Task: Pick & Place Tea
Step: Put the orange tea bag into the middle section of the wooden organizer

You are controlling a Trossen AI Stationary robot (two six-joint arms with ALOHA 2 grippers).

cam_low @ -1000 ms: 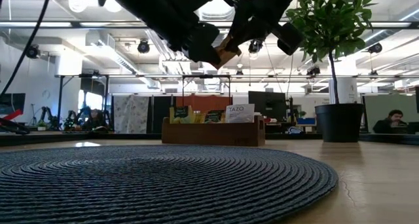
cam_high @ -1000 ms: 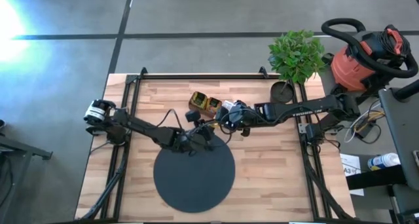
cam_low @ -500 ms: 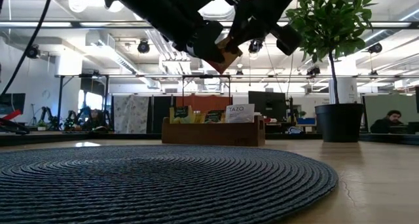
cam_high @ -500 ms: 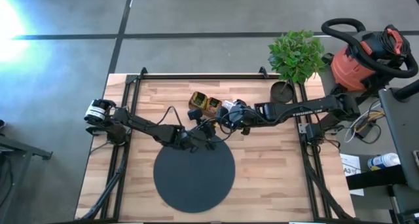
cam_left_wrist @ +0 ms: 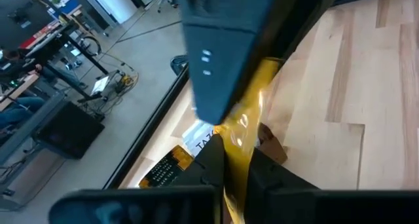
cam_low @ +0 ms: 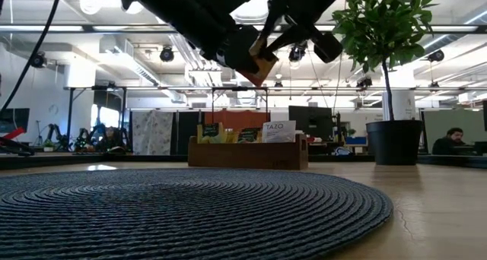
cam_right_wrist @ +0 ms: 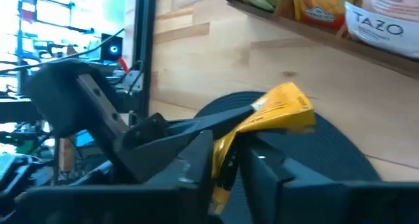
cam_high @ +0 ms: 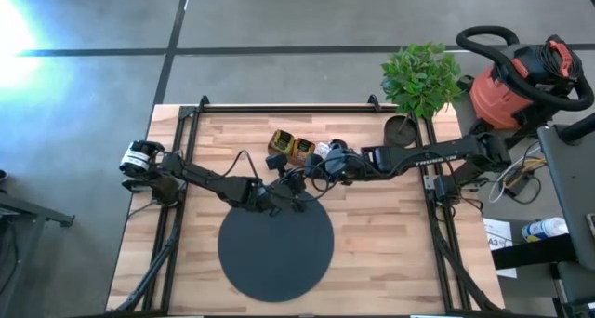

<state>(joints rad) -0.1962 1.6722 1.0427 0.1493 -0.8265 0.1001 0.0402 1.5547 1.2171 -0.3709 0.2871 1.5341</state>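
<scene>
One yellow tea sachet (cam_right_wrist: pixel 281 109) hangs in the air above the table between the wooden tray (cam_high: pixel 290 147) and the black disc (cam_high: pixel 275 248). My left gripper (cam_left_wrist: pixel 237 155) reaches in from the table's left and is shut on it. My right gripper (cam_right_wrist: pixel 228 152) comes from the table's right, slanting down. Its fingers stand a little apart on either side of the sachet's other end (cam_right_wrist: pixel 226 162). In the low view both grippers meet high over the disc, with the sachet (cam_low: pixel 261 58) between them. More sachets stand upright in the tray (cam_low: pixel 247 152). My left gripper pinches the yellow sachet between its two fingers, at one end (cam_left_wrist: pixel 237 175). Its fingers (cam_right_wrist: pixel 177 135) come almost level from the table's left. The sachet is bent and crumpled and hangs clear of the table and the disc. My right gripper: whether its fingers touch the sachet, I cannot tell.
A potted plant (cam_high: pixel 420 76) stands at the table's far right corner, with a red vacuum cleaner (cam_high: pixel 521 76) on the floor beyond it. The woven black disc (cam_low: pixel 183 207) covers the near middle of the table. Bare wood lies to its left and right.
My left gripper has shut on the sachet, which my right gripper was holding up. My right gripper has rolled about its own axis and its fingers have parted a little. Both hands and the sachet have stayed in place above the table.
</scene>
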